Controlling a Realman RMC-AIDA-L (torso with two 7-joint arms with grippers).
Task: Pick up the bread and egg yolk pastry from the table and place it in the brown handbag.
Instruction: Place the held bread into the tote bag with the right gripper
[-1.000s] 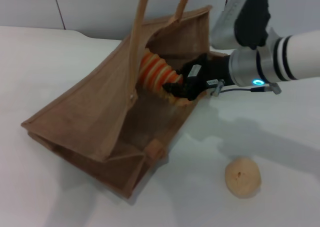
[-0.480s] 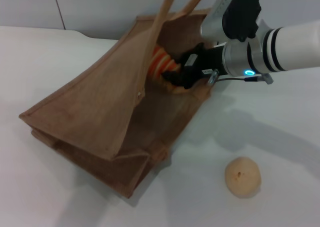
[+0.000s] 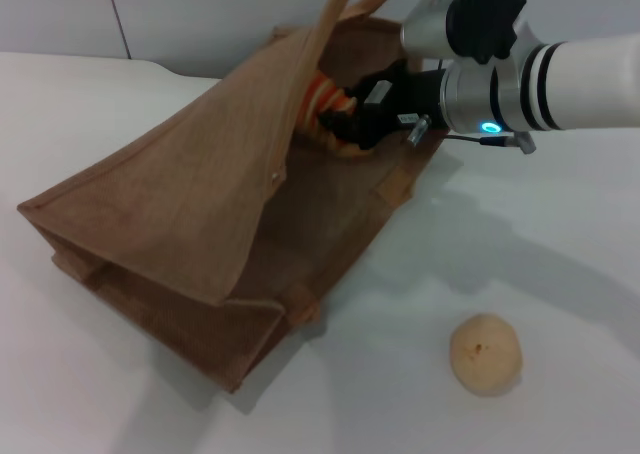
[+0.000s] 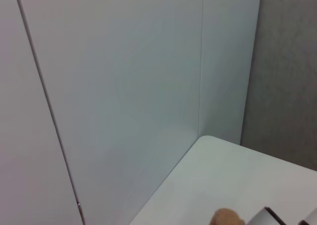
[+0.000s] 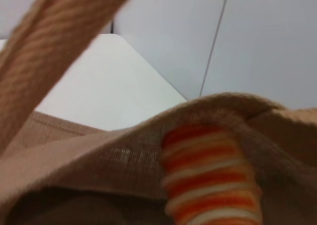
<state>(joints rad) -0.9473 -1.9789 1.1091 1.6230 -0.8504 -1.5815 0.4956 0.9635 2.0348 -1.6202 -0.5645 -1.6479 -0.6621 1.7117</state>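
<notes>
The brown handbag (image 3: 190,214) lies tipped on its side on the white table, its mouth facing the far right. My right gripper (image 3: 352,124) reaches into that mouth, shut on the bread (image 3: 325,102), an orange-and-cream striped loaf mostly hidden behind the bag's wall. In the right wrist view the bread (image 5: 210,173) shows just past the bag's upper edge (image 5: 124,145). The egg yolk pastry (image 3: 485,353), a round tan ball, sits on the table at the near right, well apart from the bag. My left gripper is out of view.
The bag's two tan loop handles (image 3: 345,4) rise past the head view's top edge beside my right arm (image 3: 560,79). A grey wall runs behind the white table (image 3: 560,254). The left wrist view shows mostly wall panels and a table corner (image 4: 237,175).
My right gripper has pushed the bread deeper into the bag's mouth and moved up and back. The bag has shifted and swung left with it. The pastry has stayed put.
</notes>
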